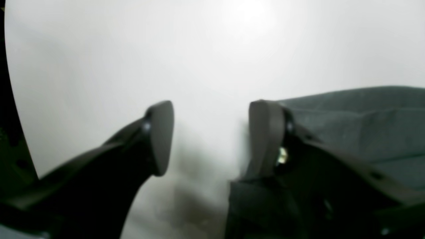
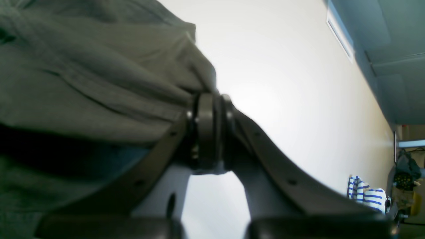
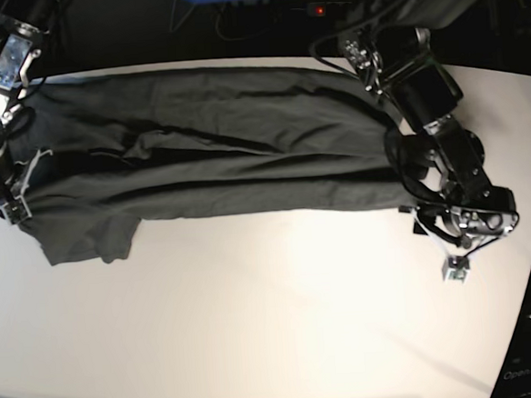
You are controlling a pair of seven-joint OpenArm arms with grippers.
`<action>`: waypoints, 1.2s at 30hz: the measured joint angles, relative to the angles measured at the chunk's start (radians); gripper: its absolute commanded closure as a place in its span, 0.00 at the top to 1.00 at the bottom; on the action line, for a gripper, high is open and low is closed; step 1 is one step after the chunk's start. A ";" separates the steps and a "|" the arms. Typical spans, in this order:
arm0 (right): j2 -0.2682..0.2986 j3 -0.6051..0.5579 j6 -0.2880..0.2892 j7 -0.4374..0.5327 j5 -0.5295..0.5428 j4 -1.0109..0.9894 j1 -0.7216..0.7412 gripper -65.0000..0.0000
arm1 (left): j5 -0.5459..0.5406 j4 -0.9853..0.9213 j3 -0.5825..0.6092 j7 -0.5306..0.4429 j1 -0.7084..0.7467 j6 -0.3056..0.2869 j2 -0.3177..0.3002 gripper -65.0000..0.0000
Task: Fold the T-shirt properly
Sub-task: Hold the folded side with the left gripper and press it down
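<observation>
Grey T-shirt rumpled, right pincer clamping its edge, left pincer spread, empty

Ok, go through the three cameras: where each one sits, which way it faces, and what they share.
Left wrist: sits behind the left end effector, facing the white table; jaws apart, empty, T-shirt beside them.
Right wrist: sits behind the right end effector, looking along the table edge; jaws shut on the T-shirt.
Base: overhead, looking down; both arms show, left end effector, right end effector.
Shared: all three show the T-shirt and table.
</observation>
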 measured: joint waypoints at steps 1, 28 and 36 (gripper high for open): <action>0.000 0.000 0.000 0.000 0.000 0.000 0.000 0.00 | 0.000 0.000 0.000 0.001 0.001 0.000 0.000 0.57; 0.000 -0.028 0.000 -0.001 0.000 0.000 0.003 0.00 | 0.004 -0.007 -0.092 0.011 0.006 0.003 0.083 0.58; 0.000 -0.028 0.000 -0.001 0.000 0.000 0.008 0.00 | -0.006 -0.130 -0.112 0.000 0.003 0.003 0.083 0.57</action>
